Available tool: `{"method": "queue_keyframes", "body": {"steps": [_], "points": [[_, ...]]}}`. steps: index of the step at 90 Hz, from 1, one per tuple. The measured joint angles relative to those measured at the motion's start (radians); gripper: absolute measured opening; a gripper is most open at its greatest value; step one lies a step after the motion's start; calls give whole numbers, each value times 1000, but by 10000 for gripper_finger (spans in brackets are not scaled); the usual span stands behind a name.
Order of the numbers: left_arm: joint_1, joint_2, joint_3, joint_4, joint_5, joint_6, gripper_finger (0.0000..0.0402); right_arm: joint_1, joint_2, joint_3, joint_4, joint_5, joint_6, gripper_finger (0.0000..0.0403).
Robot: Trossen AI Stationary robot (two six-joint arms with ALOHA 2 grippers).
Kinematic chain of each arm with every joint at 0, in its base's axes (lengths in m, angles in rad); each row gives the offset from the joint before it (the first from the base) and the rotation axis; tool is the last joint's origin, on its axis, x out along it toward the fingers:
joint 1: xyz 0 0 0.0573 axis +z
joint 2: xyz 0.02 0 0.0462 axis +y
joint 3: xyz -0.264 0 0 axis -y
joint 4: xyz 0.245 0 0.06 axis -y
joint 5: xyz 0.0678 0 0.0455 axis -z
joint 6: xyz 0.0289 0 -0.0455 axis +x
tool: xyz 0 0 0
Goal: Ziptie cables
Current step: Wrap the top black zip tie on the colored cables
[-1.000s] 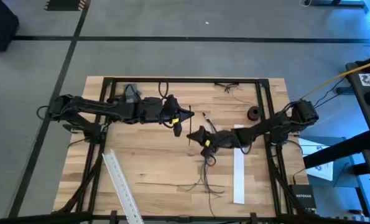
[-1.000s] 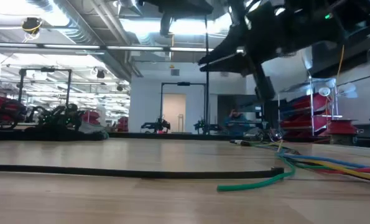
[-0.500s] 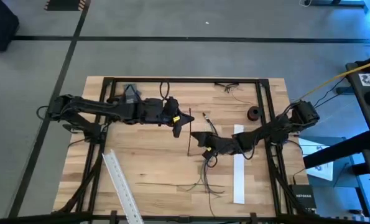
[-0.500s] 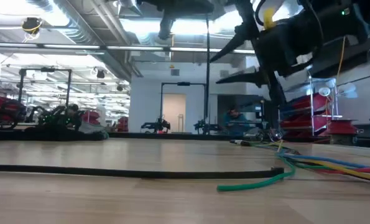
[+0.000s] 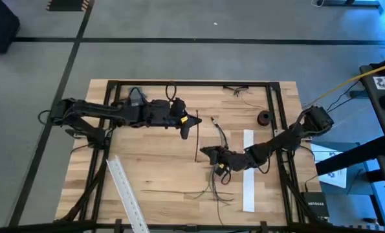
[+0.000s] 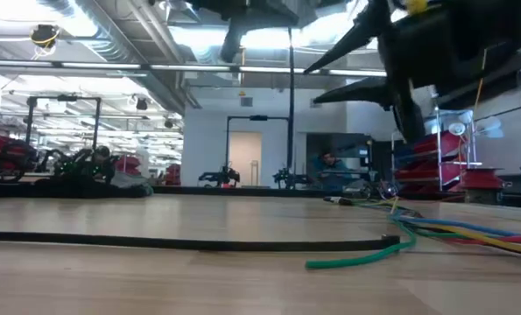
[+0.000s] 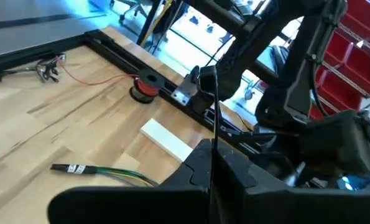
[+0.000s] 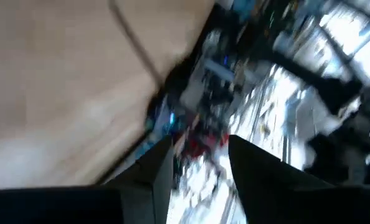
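Bench work calls for bringing two claws together over loose wire. The left claw, near the centre towards 11 o'clock, is closed on a thin dark strand that runs straight from 12 to 6; whether it is a tie or one of the wires I cannot tell. The right claw hovers just past the strand's lower end, jaws wide. The cables lie loosely bunched on the wood at 6 o'clock, just below that claw.

To do this well, I judge the right claw should gather the bunch at one narrow spot and lift it level, so the strand can pass round all wires, not some. One white strip lies at 4 o'clock, well clear.

Readable writing: "NETGEAR" on a dark box off the bench's 5 o'clock corner.
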Motion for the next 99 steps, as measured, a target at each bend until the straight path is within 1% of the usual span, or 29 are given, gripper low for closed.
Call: {"method": "queue_keyframes", "body": {"steps": [13,28,43,71,78,85,94,99], "points": [[-18,0,0,17,0,-4,0,-37,18,0,19,-76,-62,146],[-34,0,0,16,0,-4,0,-93,56,0,57,-83,-102,146],[-36,0,0,16,0,-4,0,-103,69,1,92,-190,-168,146],[-38,0,0,23,0,11,0,-144,69,34,118,-225,-163,144],[-40,0,0,23,0,31,0,-140,69,35,116,-227,-90,126],[-40,0,0,24,-1,64,0,-134,69,35,101,-235,38,89],[-38,0,0,20,-21,125,0,-120,69,35,87,-295,275,25],[-34,1,-2,14,-29,178,0,-121,69,36,93,-354,449,9]]}}
